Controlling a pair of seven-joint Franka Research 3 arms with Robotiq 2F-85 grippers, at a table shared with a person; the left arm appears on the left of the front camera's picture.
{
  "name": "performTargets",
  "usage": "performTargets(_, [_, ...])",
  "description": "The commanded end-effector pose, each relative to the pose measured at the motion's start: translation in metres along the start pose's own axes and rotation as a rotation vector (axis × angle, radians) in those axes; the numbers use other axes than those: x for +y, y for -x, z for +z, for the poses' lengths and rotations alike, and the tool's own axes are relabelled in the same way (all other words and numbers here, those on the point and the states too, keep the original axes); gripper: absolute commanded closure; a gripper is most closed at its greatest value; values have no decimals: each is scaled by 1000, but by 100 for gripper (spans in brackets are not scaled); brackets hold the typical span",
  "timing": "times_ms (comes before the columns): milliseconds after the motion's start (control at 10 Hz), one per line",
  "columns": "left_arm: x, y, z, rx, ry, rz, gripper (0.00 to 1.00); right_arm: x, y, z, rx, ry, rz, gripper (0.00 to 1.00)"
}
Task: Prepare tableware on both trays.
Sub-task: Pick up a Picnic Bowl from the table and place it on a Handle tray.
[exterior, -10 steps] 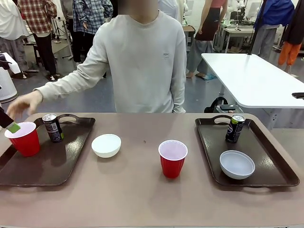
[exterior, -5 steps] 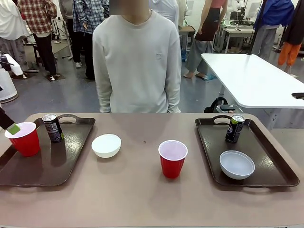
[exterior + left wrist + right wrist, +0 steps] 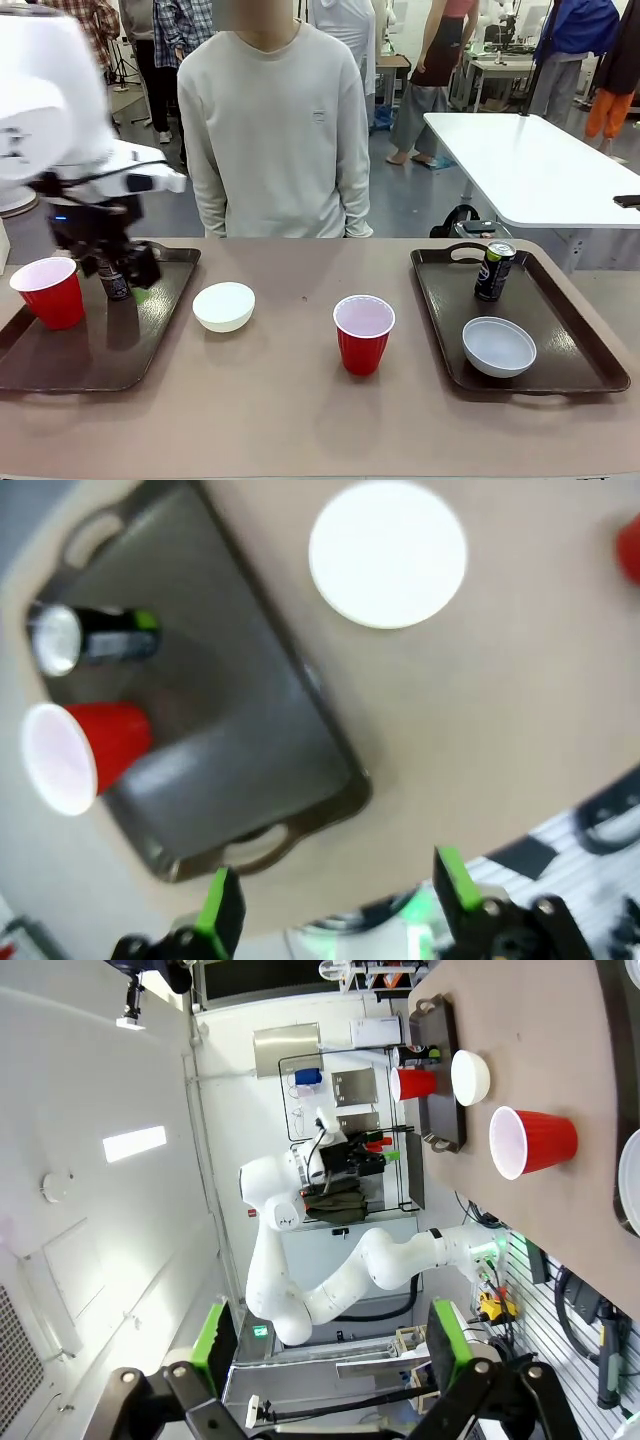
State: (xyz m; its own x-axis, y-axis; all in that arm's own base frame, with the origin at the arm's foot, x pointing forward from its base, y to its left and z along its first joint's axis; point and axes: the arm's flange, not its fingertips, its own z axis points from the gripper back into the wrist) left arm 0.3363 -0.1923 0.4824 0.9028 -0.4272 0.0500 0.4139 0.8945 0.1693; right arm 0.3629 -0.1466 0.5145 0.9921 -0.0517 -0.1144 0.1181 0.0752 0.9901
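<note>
**Left hand a blur over left tray; both hands released**

In the left wrist view we are seeing the left hand [image 3: 333, 875] released, fingers spread with nothing between them, above the left tray [image 3: 250, 715]. That tray is carrying a red cup [image 3: 78, 755] and a can [image 3: 95, 640]. From the front this hand is showing as a dark blur hiding most of that can; we cannot tell if they are touching. A white bowl [image 3: 223, 305] and a second red cup [image 3: 363, 332] are standing on the bare worktop [image 3: 300, 420] between the trays. The right tray [image 3: 450, 310] is holding a second can [image 3: 495, 270] and a second bowl [image 3: 499, 345]. The right hand [image 3: 328, 1330] is released too, its finger bases cut off at the bottom edge.
</note>
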Motion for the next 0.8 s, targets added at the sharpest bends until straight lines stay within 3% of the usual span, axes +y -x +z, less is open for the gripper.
performTargets(0, [-5, -53, 7, 76, 57, 46, 0, 3, 0, 2, 6, -11, -19, 0])
performTargets(200, [-15, -83, 2, -33, 172, 122, 0, 3, 0, 2, 6, -11, -19, 0])
performTargets(400, [-8, -105, -5, -86, 187, 143, 0, 3, 0, 2, 6, -11, -19, 0])
performTargets(500, [-11, -90, -3, -4, 145, 98, 0, 3, 0, 2, 6, -11, -19, 0])
performTargets(700, [-11, -90, -3, -4, 145, 98, 0, 3, 0, 2, 6, -11, -19, 0])
